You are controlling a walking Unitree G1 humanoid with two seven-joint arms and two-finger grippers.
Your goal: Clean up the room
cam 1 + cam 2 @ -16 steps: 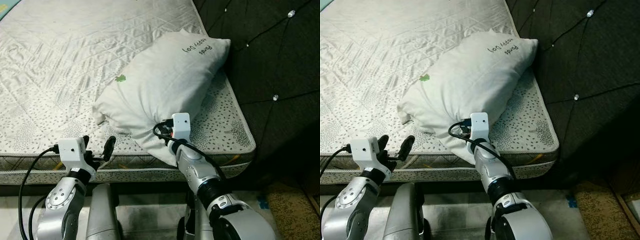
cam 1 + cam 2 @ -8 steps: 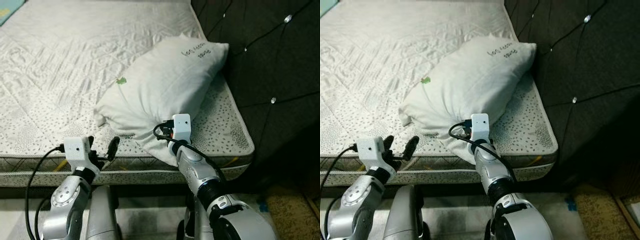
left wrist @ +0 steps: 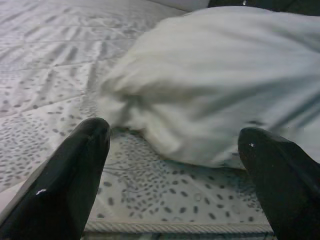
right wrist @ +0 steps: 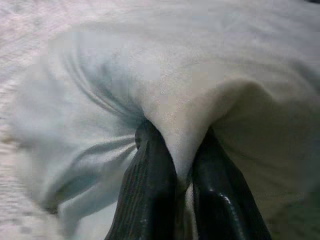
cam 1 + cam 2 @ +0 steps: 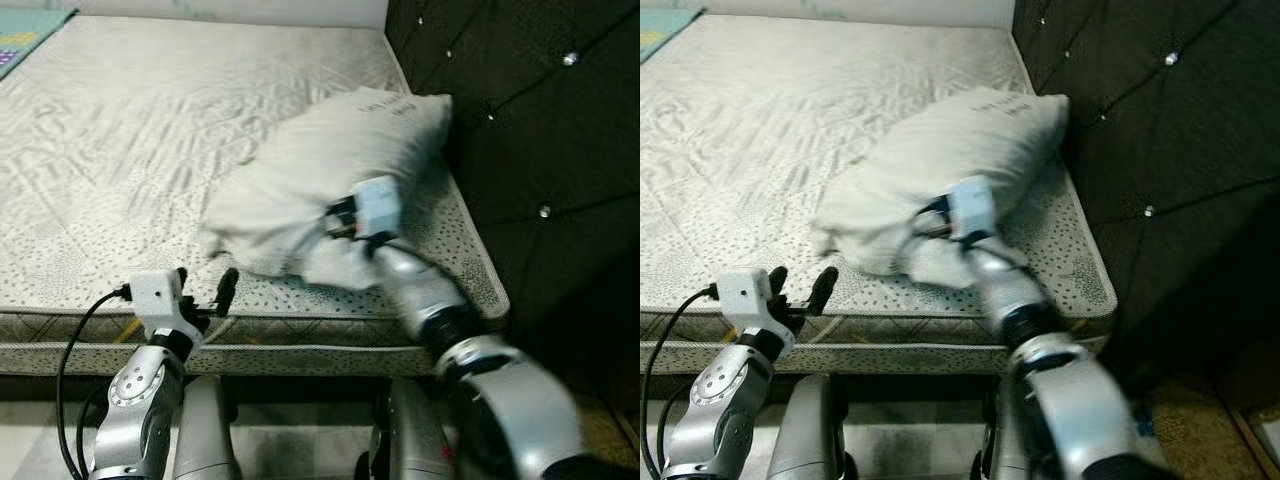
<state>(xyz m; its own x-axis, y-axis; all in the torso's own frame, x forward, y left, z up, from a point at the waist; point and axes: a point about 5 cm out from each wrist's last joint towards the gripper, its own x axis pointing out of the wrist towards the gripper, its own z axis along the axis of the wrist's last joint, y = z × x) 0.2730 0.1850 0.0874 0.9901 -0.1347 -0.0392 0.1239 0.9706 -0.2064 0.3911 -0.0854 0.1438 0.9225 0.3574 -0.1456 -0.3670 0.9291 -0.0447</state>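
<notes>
Now the right gripper (image 4: 172,175) pinches a fold of the soft white pillow (image 5: 330,170); lift slowly. The left gripper (image 5: 205,300) waits open by the bed (image 5: 120,130).

Place: we are in a bedroom at home.
Evidence: we see a bare quilted mattress (image 5: 150,150), a white pillow (image 5: 320,170), a dark tufted headboard (image 5: 530,120).

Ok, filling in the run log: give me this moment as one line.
right tool: shut on pillow, lifting its corner | left tool: open, at mattress edge | headboard: beside pillow
</notes>
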